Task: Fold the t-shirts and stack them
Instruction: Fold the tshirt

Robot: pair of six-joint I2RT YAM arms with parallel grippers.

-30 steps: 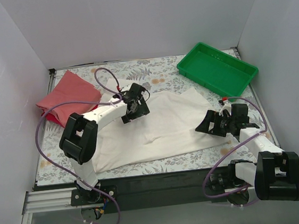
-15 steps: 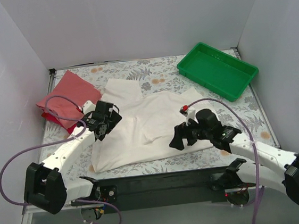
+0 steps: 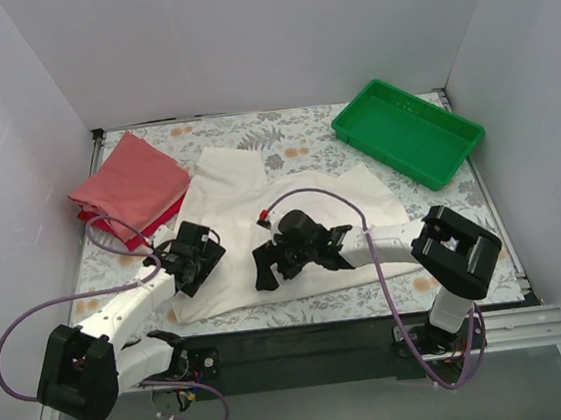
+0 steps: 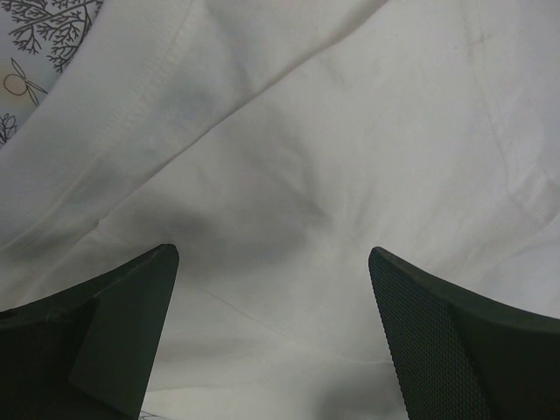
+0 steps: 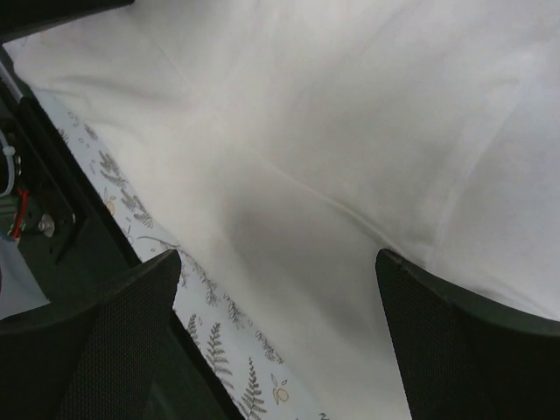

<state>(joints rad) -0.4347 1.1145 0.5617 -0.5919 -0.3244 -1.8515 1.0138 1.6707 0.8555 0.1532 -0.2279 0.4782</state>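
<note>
A large cream-white t-shirt (image 3: 300, 208) lies spread on the floral table, its print not showing. It fills the left wrist view (image 4: 289, 157) and the right wrist view (image 5: 350, 131). My left gripper (image 3: 189, 272) is open and empty, just above the shirt's near left part. My right gripper (image 3: 271, 264) is open and empty, over the shirt's near edge at the middle. A folded salmon-pink t-shirt (image 3: 129, 181) lies on a red one (image 3: 161, 219) at the far left.
A green plastic tray (image 3: 408, 131) stands at the back right. White walls close the sides and back. The table's dark front edge (image 5: 105, 262) lies close under my right gripper. Purple cables loop from both arms.
My left gripper has pulled back from the shirt's collar toward the near left. My right arm has swung left across the shirt to its near middle edge. A sleeve now lies spread out at the back.
</note>
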